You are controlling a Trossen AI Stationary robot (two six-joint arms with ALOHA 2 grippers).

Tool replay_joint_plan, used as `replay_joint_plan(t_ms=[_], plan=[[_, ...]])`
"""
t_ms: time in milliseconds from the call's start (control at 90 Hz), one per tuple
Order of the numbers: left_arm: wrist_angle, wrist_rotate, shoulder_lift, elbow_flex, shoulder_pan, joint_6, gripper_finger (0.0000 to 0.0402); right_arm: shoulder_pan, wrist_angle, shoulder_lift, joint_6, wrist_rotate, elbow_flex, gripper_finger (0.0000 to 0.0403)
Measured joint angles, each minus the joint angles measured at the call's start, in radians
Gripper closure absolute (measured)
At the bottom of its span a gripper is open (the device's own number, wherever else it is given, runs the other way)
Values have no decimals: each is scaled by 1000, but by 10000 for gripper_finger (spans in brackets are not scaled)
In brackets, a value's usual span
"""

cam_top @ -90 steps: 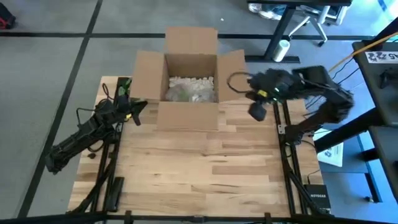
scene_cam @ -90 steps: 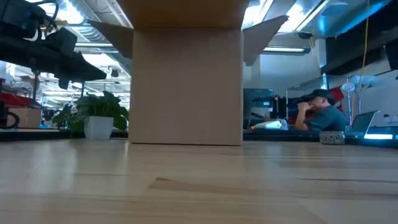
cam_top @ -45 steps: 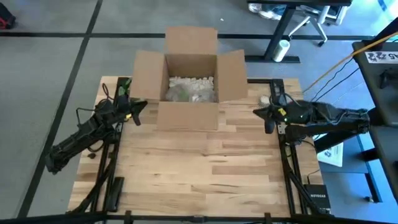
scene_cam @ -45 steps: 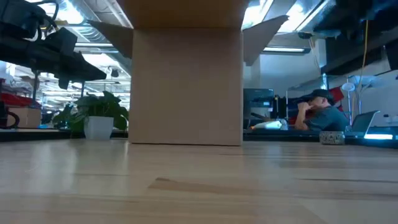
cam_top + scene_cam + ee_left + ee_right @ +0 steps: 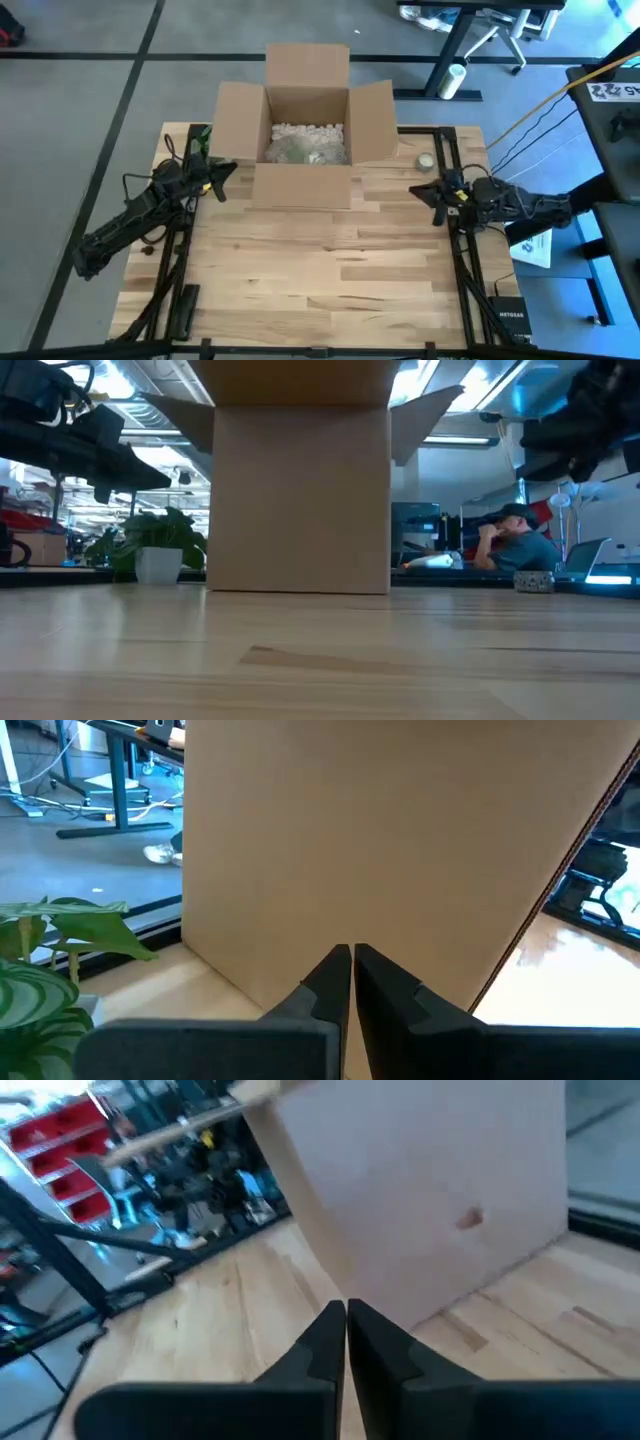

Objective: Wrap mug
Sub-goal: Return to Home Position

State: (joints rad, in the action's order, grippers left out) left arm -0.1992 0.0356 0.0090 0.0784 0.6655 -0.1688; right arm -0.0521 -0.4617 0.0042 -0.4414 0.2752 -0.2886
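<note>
Now: R gripper (image 5: 436, 191) at table's (image 5: 320, 280) 3 o'clock edge, tips aimed toward centre. R wrist view shows fingers (image 5: 320, 1345) pressed together, nothing held.

L gripper (image 5: 222, 174) at approx. 10 o'clock, just beside the cardboard box (image 5: 300, 186). L wrist view shows fingers (image 5: 325, 986) together, empty, with the box wall filling the frame.

Box open at 12 o'clock, flaps spread. High view only: wrapped mug (image 5: 298, 151) inside, a pale bubble-wrap bundle on packing peanuts (image 5: 310, 129). Also a small round item (image 5: 424, 160) on the table near 2 o'clock.

Low view: box's outer wall only, contents hidden. Adds plant (image 5: 150, 545) on the table's back left corner and seated person (image 5: 520, 542) in the room behind.
</note>
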Motion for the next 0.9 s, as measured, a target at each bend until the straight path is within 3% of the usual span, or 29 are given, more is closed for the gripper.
replay_joint_plan(t_ms=[211, 444, 600, 900], plan=[[0, 0, 0, 0, 0, 0, 402, 0, 9, -1, 29, -22, 27, 403], [2, 0, 0, -1, 0, 0, 402, 0, 310, 0, 96, -61, 141, 403], [2, 0, 0, 0, 0, 0, 402, 0, 400, 0, 100, -107, 210, 403], [1, 0, 0, 0, 0, 0, 402, 0, 425, 0, 127, -215, 257, 403]])
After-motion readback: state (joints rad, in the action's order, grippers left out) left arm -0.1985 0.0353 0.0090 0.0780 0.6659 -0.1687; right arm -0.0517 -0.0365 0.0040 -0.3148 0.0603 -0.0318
